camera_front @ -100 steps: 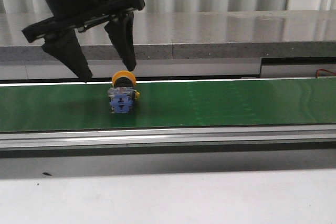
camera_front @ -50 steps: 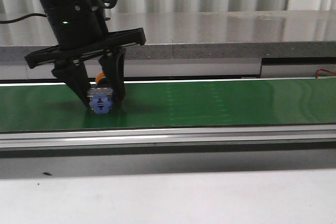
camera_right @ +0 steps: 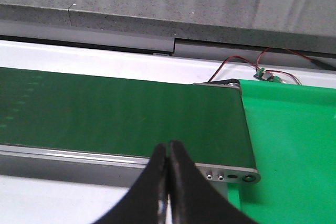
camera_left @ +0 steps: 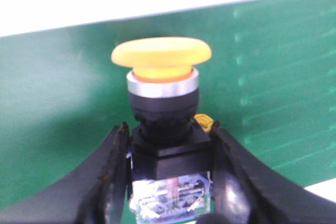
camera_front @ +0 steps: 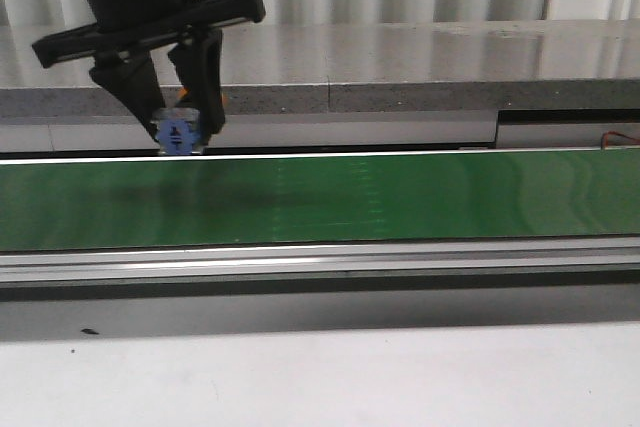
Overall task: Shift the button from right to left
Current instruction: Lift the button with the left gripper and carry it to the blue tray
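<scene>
My left gripper (camera_front: 180,137) is shut on the button (camera_front: 178,133), a blue block with an orange-yellow cap, and holds it lifted above the left part of the green belt (camera_front: 400,197). In the left wrist view the button (camera_left: 161,77) shows its yellow cap, silver ring and black body, with the two black fingers (camera_left: 113,177) pressing its block on both sides; the left gripper (camera_left: 168,182) is closed around it. My right gripper (camera_right: 168,182) is shut and empty, above the near rail at the belt's right end (camera_right: 226,129).
A grey stone ledge (camera_front: 400,67) runs behind the belt. A metal rail (camera_front: 320,262) borders its near side, with white table in front. A bright green mat (camera_right: 294,145) and red wires with a small board (camera_right: 265,75) lie past the belt's right end.
The left gripper came down over the button as it rode leftwards on the belt, closed on it, and has now lifted it off the belt. The right gripper's earlier state is not shown.
</scene>
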